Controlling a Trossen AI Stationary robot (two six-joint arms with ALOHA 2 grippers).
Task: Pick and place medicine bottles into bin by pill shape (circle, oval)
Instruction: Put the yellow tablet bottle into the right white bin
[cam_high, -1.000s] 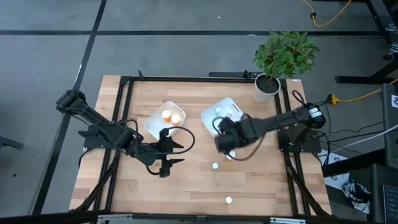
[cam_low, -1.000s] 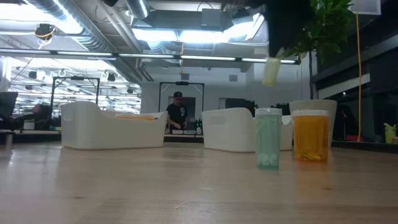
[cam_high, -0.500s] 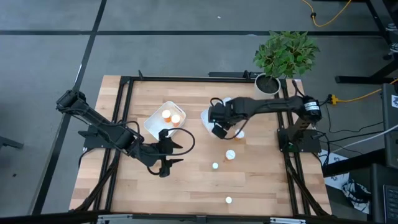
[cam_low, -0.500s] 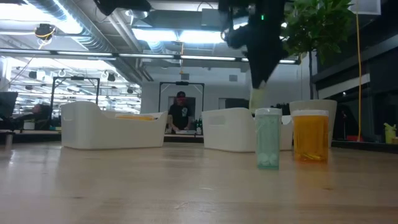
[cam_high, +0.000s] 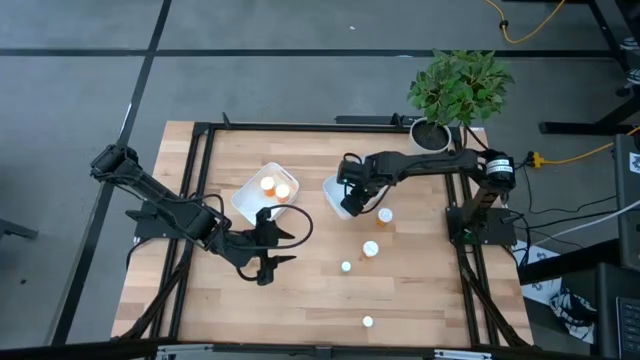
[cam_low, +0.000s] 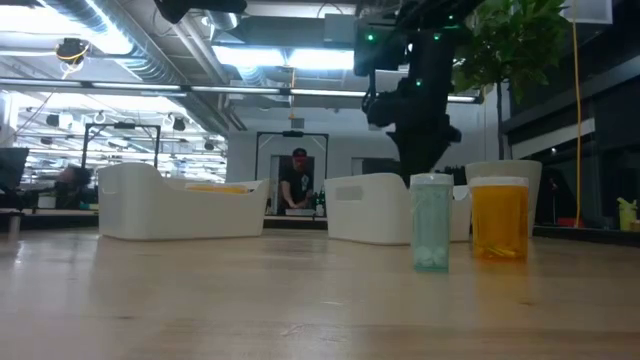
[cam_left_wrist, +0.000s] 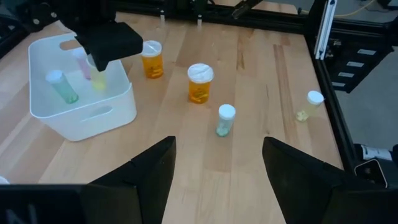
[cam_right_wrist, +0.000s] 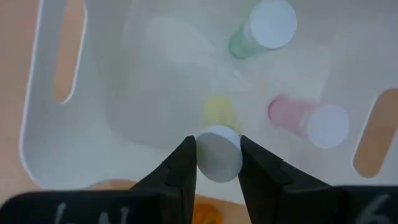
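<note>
The right hand (cam_right_wrist: 217, 163), closed on a yellow bottle (cam_right_wrist: 217, 149) above the white bin (cam_high: 338, 190), could drop it crooked against the rim.

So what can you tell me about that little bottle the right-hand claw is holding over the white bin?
The small yellow bottle has a pale round cap and a see-through yellowish body. The right gripper holds it by the cap, body pointing down into the right white bin. It hangs above the bin's floor, near a green bottle and a pink bottle lying inside. Only the two fingers touch it.
</note>
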